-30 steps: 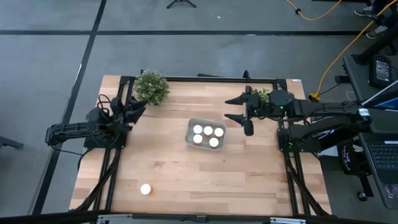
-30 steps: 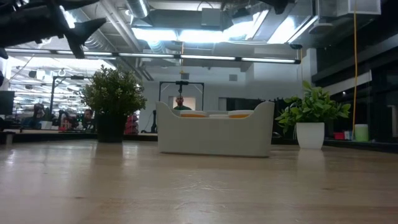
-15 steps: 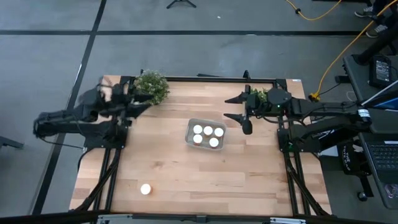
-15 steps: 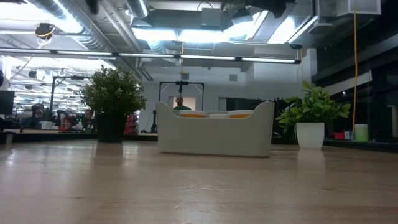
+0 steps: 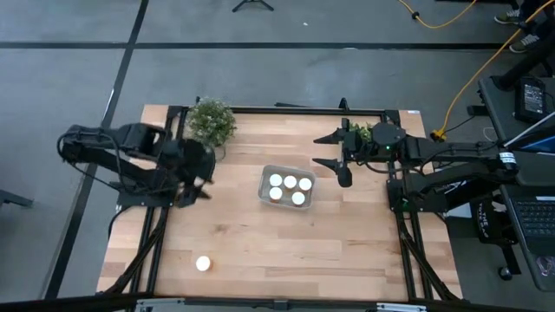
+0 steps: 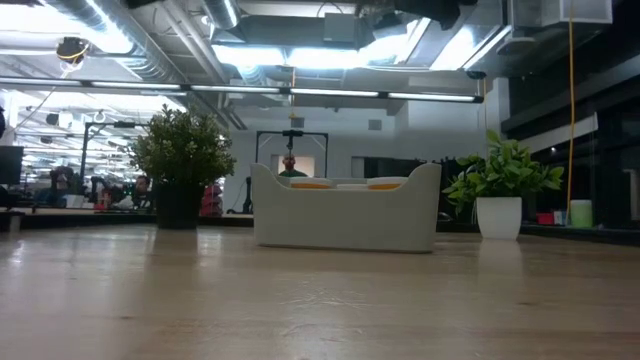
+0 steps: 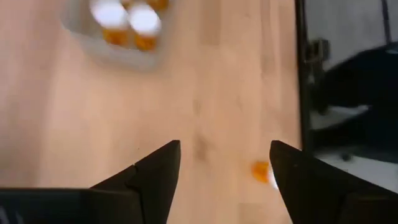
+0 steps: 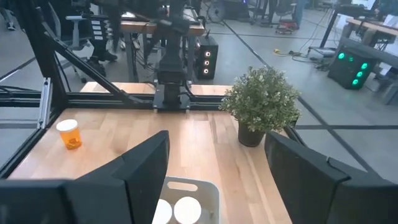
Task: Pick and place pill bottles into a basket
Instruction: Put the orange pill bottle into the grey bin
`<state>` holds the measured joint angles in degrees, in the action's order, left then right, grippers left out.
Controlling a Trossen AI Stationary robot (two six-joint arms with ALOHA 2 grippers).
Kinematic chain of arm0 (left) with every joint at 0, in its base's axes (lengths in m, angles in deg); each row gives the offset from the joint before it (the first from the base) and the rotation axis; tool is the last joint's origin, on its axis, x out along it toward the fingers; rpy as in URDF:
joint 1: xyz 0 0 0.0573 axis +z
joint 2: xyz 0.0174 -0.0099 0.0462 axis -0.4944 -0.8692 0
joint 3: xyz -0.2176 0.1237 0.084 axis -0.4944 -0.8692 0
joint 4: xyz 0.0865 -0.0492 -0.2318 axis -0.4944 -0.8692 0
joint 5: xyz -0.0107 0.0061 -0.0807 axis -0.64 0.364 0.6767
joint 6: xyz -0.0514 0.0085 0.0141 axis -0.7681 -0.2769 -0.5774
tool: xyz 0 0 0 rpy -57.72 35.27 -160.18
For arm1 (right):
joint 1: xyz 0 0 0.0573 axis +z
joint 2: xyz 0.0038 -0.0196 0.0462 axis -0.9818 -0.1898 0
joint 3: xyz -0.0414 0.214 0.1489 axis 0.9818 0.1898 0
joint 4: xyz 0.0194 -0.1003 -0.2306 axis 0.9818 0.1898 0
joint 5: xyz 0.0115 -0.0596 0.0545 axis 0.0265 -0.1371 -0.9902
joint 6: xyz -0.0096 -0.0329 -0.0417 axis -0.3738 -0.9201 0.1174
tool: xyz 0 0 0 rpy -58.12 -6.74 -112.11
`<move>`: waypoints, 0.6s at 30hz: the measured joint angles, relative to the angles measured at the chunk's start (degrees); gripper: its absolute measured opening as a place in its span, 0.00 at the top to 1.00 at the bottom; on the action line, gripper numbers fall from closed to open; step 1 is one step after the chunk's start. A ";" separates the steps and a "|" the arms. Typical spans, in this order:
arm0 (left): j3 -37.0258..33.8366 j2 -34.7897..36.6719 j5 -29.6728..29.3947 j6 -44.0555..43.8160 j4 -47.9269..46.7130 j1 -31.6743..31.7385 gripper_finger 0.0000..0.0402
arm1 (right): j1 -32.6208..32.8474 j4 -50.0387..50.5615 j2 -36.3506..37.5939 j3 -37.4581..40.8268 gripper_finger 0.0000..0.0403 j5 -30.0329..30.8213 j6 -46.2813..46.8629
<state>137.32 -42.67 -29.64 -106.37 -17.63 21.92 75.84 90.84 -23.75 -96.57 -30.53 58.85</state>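
While plants (image 5: 211,121) flank the basket (image 5: 265,181), one bottle (image 5: 203,263) stands apart

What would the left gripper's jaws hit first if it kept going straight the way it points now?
Probably bare table. The left gripper, jaws open, looks down at the wood; the lone pill bottle lies off to one side of its line, the basket farther ahead. Depth is unclear.

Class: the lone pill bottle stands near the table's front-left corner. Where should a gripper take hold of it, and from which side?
Judging from the pictures, grip the lone pill bottle across its amber body just under the white cap, coming straight down from above. It stands upright, round and apart from everything, so any finger angle fits. The open left gripper is nearer than the right gripper.
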 joint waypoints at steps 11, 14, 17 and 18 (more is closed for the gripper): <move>-0.87 -4.73 -3.45 -35.27 3.59 -26.96 0.25 | -0.04 -0.07 0.00 0.00 0.34 0.00 -6.28; -2.53 -8.70 -3.51 -42.82 3.55 -31.93 0.21 | -0.04 -0.07 0.00 0.00 0.34 -1.05 -7.55; -2.82 -13.81 -1.86 -47.01 3.89 -36.16 0.19 | -0.04 -0.08 0.00 0.00 0.34 -3.49 -8.50; -2.74 -15.59 -0.58 -48.21 4.36 -37.15 0.18 | -0.04 -0.08 0.00 0.00 0.34 -4.22 -8.53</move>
<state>134.58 -58.27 -30.22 -154.58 -13.27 -15.23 75.79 90.76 -23.75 -96.57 -34.75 50.32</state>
